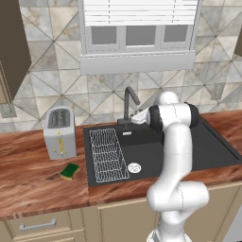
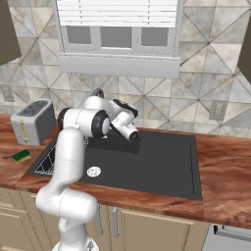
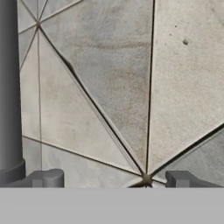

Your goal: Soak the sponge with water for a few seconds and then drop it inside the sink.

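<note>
- Left base view: the sponge (image 1: 70,171) lies flat on the counter (image 1: 33,182), just in front of the toaster (image 1: 60,133), left of the sink (image 1: 156,151).
- The gripper (image 3: 114,178), jaws spread and empty, faces the wall tiles beside the faucet (image 1: 129,101).
- The sponge sits well apart, leftward and lower.

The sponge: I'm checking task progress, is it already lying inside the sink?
No, the sponge lies on the wooden counter in front of the toaster, left of and outside the sink.
</note>
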Tool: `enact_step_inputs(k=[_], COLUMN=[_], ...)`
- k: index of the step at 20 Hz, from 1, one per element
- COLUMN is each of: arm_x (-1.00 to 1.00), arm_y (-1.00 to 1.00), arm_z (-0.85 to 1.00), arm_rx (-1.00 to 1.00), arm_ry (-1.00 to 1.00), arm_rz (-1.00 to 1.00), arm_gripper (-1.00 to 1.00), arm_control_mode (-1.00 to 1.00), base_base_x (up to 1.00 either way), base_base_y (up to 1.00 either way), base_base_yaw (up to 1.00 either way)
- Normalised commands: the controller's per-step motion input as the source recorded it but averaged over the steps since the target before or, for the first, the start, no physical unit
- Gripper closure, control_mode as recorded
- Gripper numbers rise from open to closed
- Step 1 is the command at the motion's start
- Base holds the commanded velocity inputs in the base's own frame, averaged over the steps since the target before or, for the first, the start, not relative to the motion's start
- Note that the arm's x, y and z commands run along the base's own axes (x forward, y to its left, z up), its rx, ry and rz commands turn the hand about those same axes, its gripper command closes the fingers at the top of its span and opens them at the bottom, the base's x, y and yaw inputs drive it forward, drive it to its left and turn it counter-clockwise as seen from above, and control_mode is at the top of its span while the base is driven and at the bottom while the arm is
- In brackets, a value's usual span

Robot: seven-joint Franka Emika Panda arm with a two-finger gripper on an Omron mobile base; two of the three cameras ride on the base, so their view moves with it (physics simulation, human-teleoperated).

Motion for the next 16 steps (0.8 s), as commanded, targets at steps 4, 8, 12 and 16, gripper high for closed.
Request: enact_step_inputs(k=[4, 8, 12, 16], arm_x=[0.00, 0.00, 0.00, 0.00], arm_y=[-0.06, -0.13, -0.21, -0.27], arm_z=[-0.06, -0.01, -0.04, -0.11], arm_rx=[0.00, 0.00, 0.00, 0.00], arm_ry=[0.00, 0.00, 0.00, 0.00], arm_rz=[-0.11, -0.06, -0.02, 0.00], arm_gripper=[-1.00, -1.00, -1.00, -1.00], arm_control_mode=[-1.00, -1.00, -1.00, -1.00], base_base_x=[0.00, 0.00, 0.00, 0.00], base_base_y=[0.00, 0.00, 0.00, 0.00], base_base_yaw=[0.00, 0.00, 0.00, 0.00])
